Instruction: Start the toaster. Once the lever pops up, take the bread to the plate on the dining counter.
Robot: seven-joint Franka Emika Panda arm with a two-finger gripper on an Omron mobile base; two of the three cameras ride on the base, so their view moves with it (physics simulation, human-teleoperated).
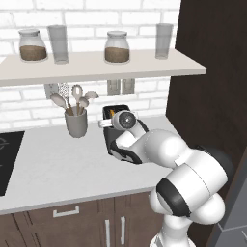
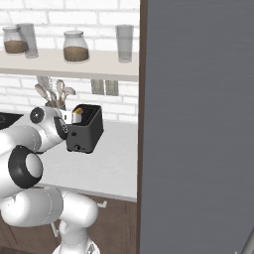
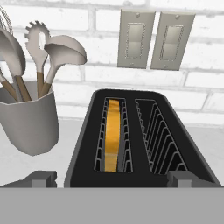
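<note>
The dark grey toaster [image 3: 144, 131] stands on the kitchen counter against the brick wall, seen from just above and in front. The bread [image 3: 112, 133] stands deep in its left slot, golden crust edge up; the right slot is empty. My gripper [image 3: 113, 179] hovers over the toaster's near edge, open, its two fingertips [image 3: 41, 178] set wide to either side with nothing between them. In the base views the toaster [image 1: 115, 112] [image 2: 87, 130] sits partly behind my arm, with the bread [image 2: 78, 115] showing at its top. The plate and the dining counter are out of view.
A grey utensil cup [image 3: 28, 118] [image 1: 76, 123] with spoons stands just left of the toaster. Light switches [image 3: 151, 40] are behind it. A shelf [image 1: 96, 67] with jars and glasses hangs above. A tall dark cabinet [image 1: 207, 87] bounds the right; a cooktop [image 1: 7, 159] lies far left.
</note>
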